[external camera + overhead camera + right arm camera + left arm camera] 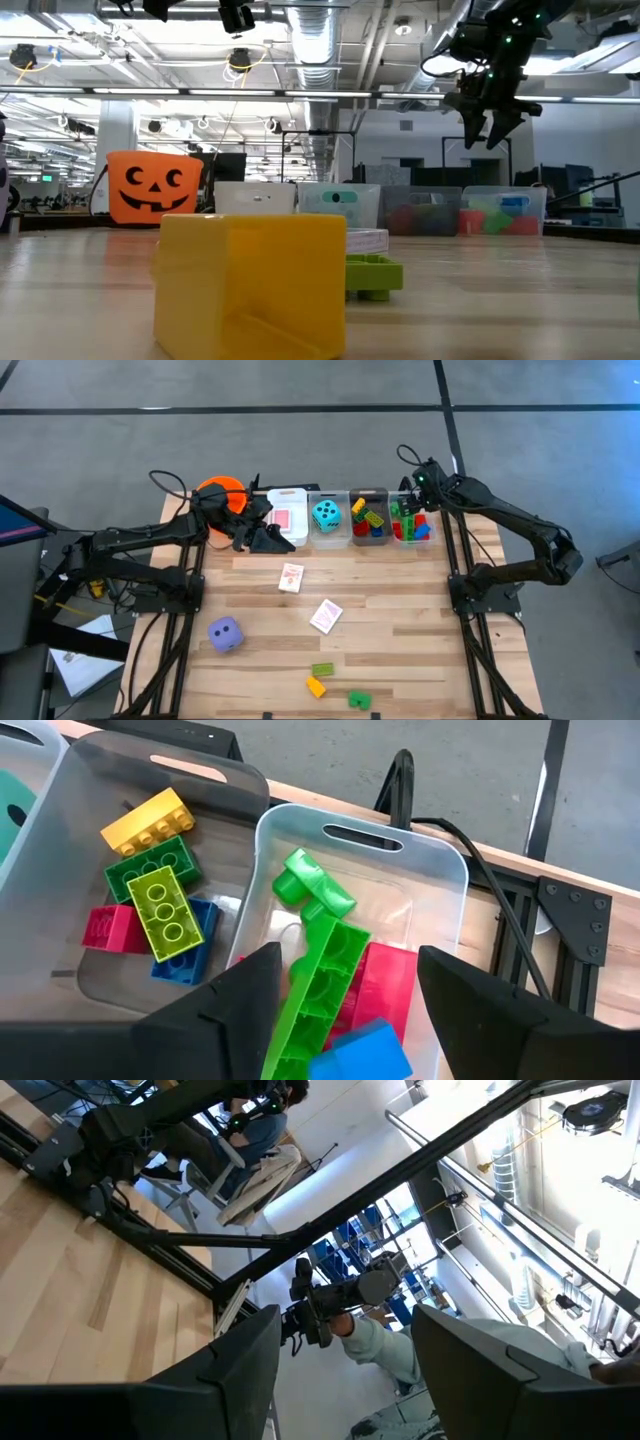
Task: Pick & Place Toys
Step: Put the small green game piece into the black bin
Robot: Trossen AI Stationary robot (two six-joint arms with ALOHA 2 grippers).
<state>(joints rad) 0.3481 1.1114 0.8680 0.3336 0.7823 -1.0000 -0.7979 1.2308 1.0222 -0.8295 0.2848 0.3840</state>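
Right tool [345, 995], fingers apart and empty, hangs over the end bin [440, 870] of bricks [325, 980]. Left tool [262, 520], apart, empty, near the bucket [220, 488]. On the surface [400, 620]: one purple die [224, 634], two cards [291, 577], three bricks [322, 670].

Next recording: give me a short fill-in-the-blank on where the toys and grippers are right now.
1. The teal dotted die lies inside a clear ____.
2. The purple dotted die lies on the wooden ____.
3. The right gripper hangs over the bin of bricks, its fingers ____.
4. The left gripper is beside the orange ____.

Missing words: bin; table; open; bucket
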